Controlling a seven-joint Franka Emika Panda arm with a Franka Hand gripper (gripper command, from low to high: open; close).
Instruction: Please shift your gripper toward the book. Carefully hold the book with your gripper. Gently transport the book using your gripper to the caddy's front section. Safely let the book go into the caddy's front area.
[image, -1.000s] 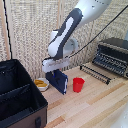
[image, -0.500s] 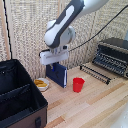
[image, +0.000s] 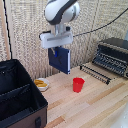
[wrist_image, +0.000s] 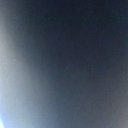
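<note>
The navy-blue book (image: 59, 60) hangs in the air above the wooden table, tilted, with my gripper (image: 53, 49) shut on its top edge under the white wrist. It is lifted clear of the table, above and behind the red cup (image: 78, 84). The black caddy (image: 19, 100) stands open at the exterior view's lower left, its inner dividers showing and a buckle on its front. The wrist view is filled by a dark blurred surface, the book (wrist_image: 75, 55) pressed close to the lens; no fingers show there.
A small bowl with something yellow (image: 41, 84) sits between the caddy and the cup. A dark toaster oven (image: 113, 55) with a pulled-out rack (image: 97, 73) stands at the exterior view's right. A woven screen backs the table.
The arm has risen almost straight up, lifting the book off the table from beside the red cup.
</note>
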